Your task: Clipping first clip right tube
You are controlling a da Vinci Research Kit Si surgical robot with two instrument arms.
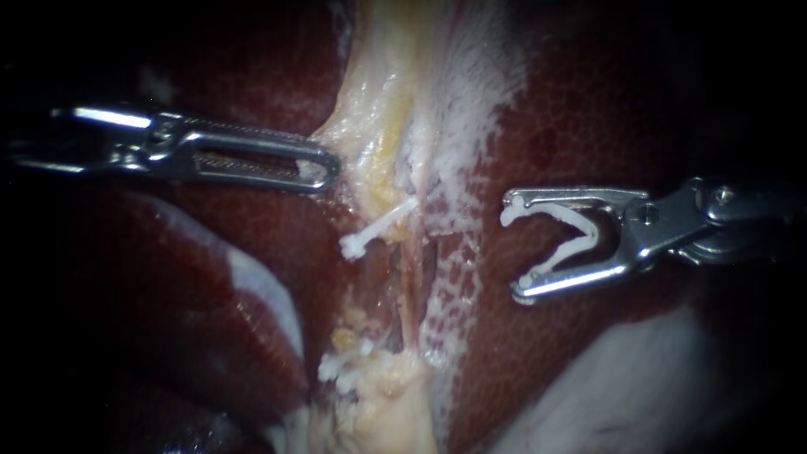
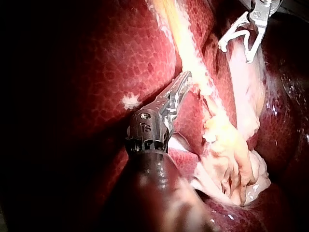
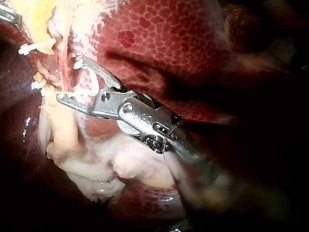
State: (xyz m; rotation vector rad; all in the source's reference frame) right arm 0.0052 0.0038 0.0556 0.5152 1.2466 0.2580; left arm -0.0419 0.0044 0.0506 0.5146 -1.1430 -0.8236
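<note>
The jaws of my right instrument (image 1: 513, 252) are wide apart and hold an open white clip (image 1: 580, 240). The right tube (image 1: 418, 256) is to their left. It runs far to near, outside the clip's mouth. My left instrument (image 1: 326, 172) pinches pale tissue (image 1: 370, 109).

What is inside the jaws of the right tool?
Between the jaws of the right tool sits an open white clip, touching both. Nothing else is inside. What lies under the tool is covered.
</note>
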